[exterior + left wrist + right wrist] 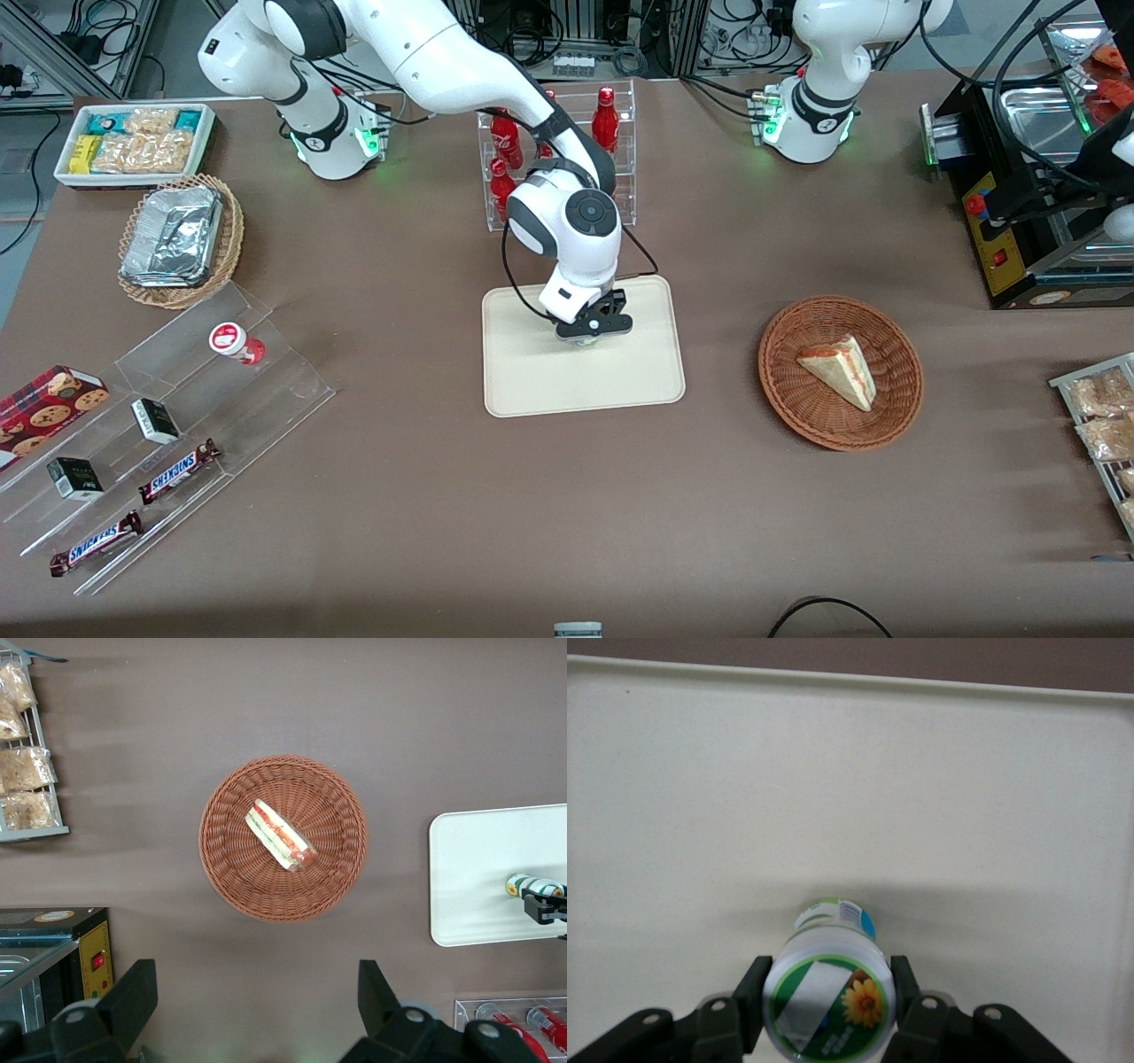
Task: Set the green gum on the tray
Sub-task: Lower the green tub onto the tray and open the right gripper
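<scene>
Fingers [749, 997] around green gum [828, 992], gripper [828, 1014] over tray [850, 780]

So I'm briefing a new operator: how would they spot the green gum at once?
Find the cream tray at the table's middle. Over it hangs the right arm's pincer, shut on the green gum, a small bottle. Its white lid with a green ring and orange flower distinguishes it from the red-lidded bottle on the clear stepped stand.

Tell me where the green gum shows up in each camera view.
Front view: hidden under the end effector, over the tray.
Left wrist view: green gum on the tray, held by the end effector.
Right wrist view: green gum between the fingers, above the tray.
Shared landmark: the tray.
</scene>
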Controlling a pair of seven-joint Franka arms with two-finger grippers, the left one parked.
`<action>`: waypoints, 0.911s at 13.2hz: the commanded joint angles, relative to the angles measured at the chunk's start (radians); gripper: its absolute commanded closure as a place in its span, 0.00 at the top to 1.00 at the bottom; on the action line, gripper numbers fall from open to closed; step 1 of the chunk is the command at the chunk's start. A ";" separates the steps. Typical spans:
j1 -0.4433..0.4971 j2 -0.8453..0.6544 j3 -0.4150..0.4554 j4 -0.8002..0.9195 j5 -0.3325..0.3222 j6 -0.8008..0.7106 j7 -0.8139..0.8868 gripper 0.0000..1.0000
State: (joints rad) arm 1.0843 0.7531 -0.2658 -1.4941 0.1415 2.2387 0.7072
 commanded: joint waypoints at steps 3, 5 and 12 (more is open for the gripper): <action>-0.014 0.003 0.000 0.022 0.035 -0.008 0.002 1.00; -0.014 -0.050 0.000 -0.024 0.050 -0.017 -0.003 1.00; -0.104 -0.478 -0.001 -0.242 0.050 -0.221 -0.135 1.00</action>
State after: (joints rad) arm 1.0214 0.4206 -0.2754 -1.6494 0.1655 2.0884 0.6372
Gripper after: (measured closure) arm 0.000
